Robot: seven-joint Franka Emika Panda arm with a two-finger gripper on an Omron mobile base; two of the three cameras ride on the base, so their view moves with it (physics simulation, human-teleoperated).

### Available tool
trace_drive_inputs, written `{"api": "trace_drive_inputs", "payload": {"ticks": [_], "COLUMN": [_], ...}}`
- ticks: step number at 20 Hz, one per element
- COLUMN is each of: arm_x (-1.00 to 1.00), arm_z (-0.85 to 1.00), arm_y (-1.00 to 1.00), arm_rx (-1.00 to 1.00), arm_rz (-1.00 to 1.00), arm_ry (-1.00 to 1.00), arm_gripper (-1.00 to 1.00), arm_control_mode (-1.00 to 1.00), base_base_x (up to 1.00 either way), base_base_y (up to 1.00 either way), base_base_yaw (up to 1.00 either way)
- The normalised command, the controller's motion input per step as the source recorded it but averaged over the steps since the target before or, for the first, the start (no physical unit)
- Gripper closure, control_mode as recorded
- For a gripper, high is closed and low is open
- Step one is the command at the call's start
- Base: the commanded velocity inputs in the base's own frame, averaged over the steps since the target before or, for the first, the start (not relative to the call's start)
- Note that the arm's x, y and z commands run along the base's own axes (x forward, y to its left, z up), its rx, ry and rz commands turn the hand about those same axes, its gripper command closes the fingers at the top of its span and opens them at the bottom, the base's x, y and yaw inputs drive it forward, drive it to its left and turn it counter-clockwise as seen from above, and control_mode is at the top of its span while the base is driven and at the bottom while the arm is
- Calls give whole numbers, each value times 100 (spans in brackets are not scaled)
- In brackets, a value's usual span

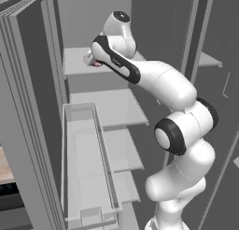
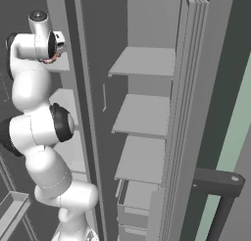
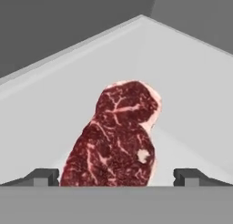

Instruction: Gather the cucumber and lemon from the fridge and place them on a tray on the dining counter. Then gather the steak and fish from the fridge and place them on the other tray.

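Observation:
A dark red marbled steak [image 3: 117, 137] lies on a white fridge shelf [image 3: 182, 95], filling the middle of the hand view. My gripper [image 3: 116, 176] hangs open just in front of it, one dark fingertip [image 3: 42, 176] at each side of the meat's near end, neither touching it. From the left base view, the hand is reached into the upper shelf [image 1: 74, 61] of the open fridge, where a bit of red steak [image 1: 96, 63] peeks out beside the wrist. In the right base view, the hand [image 2: 56, 41] sits at that same upper shelf, with a sliver of steak [image 2: 48, 60] under it.
Lower fridge shelves [image 1: 112, 107] and a clear door bin [image 1: 86, 168] sit below the arm. The open fridge door's edge [image 1: 28, 117] stands at the left. A second compartment with several shelves [image 2: 144, 112] lies to the right, with a dark handle [image 2: 218, 183] beyond.

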Motion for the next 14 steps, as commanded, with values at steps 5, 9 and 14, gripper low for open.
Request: {"api": "trace_drive_inputs", "payload": {"ticks": [5, 9, 14], "arm_x": [1, 8, 20], "arm_z": [-16, -15, -11], "arm_y": [0, 1, 11], "arm_rx": [-3, -2, -3], "arm_rz": [0, 0, 0], "arm_ry": [2, 4, 4], "arm_gripper": [-100, -100, -100], "arm_control_mode": [-100, -100, -100], "base_base_x": [0, 0, 0], "base_base_y": [0, 0, 0], "base_base_yaw": [0, 0, 0]}}
